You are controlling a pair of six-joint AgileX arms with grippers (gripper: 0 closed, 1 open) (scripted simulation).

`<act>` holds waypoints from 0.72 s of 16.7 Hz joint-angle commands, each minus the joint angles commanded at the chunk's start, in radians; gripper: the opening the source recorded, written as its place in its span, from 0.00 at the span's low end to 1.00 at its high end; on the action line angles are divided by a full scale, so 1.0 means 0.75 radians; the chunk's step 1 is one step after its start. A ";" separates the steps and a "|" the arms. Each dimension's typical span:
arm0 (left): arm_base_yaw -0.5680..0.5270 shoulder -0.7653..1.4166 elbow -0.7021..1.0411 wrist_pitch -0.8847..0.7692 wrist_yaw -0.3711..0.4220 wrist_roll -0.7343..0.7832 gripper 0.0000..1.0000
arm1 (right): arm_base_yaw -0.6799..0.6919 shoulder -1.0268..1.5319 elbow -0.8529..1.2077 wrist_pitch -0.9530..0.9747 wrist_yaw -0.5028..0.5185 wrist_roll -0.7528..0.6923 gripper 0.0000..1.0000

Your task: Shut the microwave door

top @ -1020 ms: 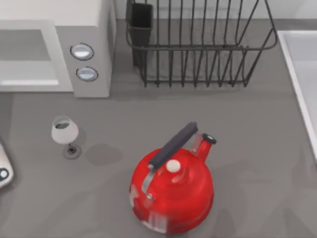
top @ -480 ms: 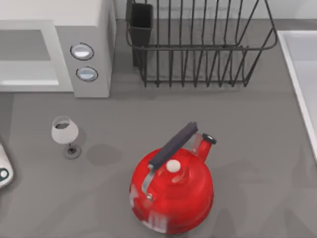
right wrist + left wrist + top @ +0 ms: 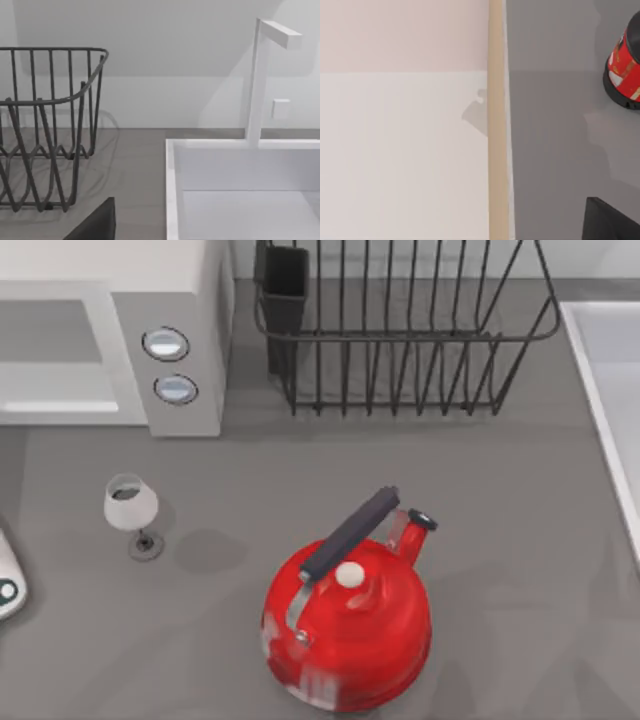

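Top view, left to right. Small white kitchen scale pokes in at the table's left edge. Large pale grey-white boxy microwave sits at the far left corner; cavity open toward the front, control panel with two round silver dials on its right side. The door panel itself I cannot make out from above. Clear stemmed wine glass stands upright in front of the microwave, apart from it. Round red kettle with dark bar handle sits near the front centre, well apart from the glass. Black wire dish rack at the back, just right of the microwave, with a dark rectangular holder in its left corner. White sink basin along the right edge.

Left wrist view: table edge, pale floor beyond, red patterned can-like object at the frame border; a dark piece in one corner, jaw state cannot be told.

Right wrist view: dish rack beside the sink and a white square-section faucet; dark piece in a corner, jaw state cannot be told.
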 joint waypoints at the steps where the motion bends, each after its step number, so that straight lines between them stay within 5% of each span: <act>1: 0.001 0.008 -0.014 0.016 0.001 0.001 0.00 | 0.000 0.000 0.000 0.000 0.000 0.000 1.00; 7: -0.020 -0.018 -0.036 0.027 -0.007 -0.017 0.00 | 0.000 0.000 0.000 0.000 0.000 0.000 1.00; 12: -0.164 -0.252 -0.315 0.146 -0.081 -0.170 0.00 | 0.000 0.000 0.000 0.000 0.000 0.000 1.00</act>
